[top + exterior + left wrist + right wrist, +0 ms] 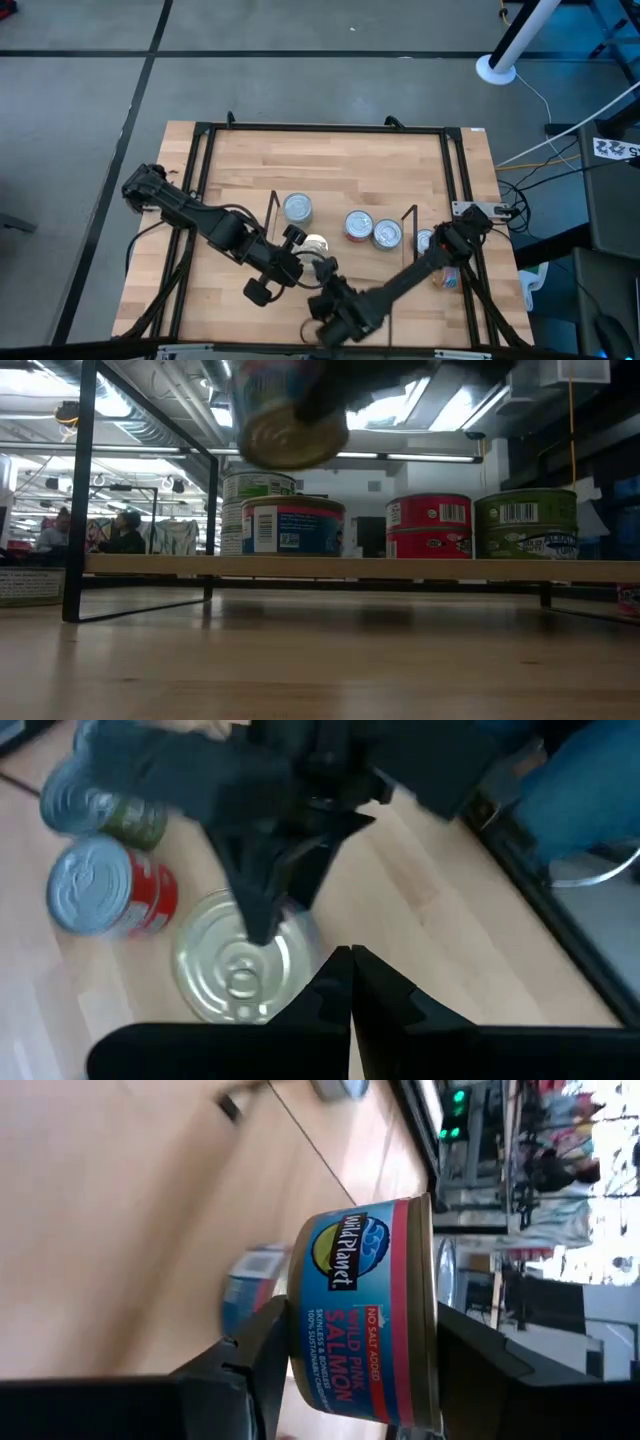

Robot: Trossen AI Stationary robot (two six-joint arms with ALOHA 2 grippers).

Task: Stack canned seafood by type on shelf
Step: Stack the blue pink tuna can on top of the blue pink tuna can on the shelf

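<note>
Blue "Wild Planet Wild Pink Salmon" tin (365, 1315) pinched by right hand (360, 1370); left hand (350, 965) pressed together.

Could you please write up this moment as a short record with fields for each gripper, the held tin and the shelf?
right gripper: near the table's front edge, shut on the salmon tin
salmon tin: blue and red label, lifted clear of the table
left gripper: shut, empty, beside the held tin
shelf: carries a blue tin, red tins and green tins
</note>
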